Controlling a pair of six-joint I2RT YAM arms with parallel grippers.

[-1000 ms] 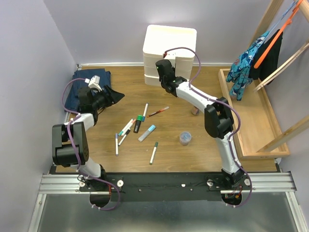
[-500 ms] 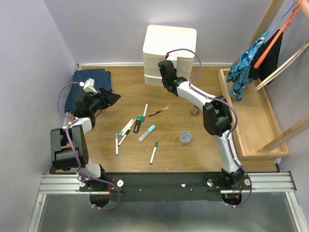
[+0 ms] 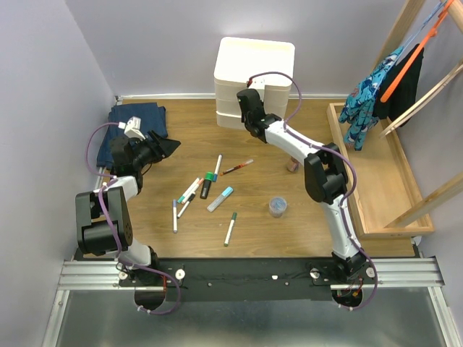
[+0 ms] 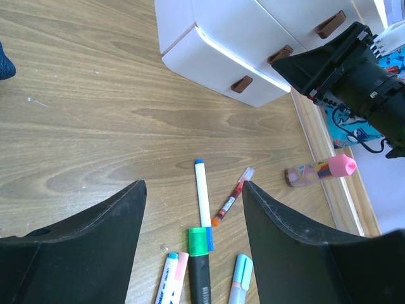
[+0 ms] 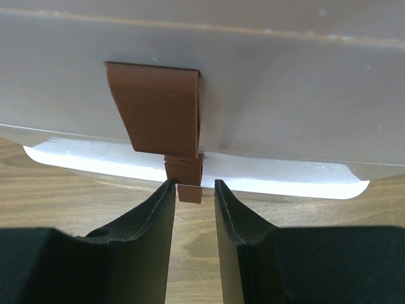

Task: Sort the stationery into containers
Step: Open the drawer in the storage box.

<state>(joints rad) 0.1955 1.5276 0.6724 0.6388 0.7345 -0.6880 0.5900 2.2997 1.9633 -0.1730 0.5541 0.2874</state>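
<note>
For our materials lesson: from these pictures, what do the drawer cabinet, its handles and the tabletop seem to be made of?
Cabinet: likely plastic; smooth cream-white, rounded moulded edges.
Handle: matt brown tab, perhaps leather or plastic; unclear.
Tabletop: wood or wood-look laminate; visible grain.

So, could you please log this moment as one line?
left gripper open, empty | right gripper jaws flanking drawer handle | pens on table

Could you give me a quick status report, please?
Left gripper open, empty. Right gripper at drawer handle, not clamped. Pens loose on table. Nothing blocking.
</note>
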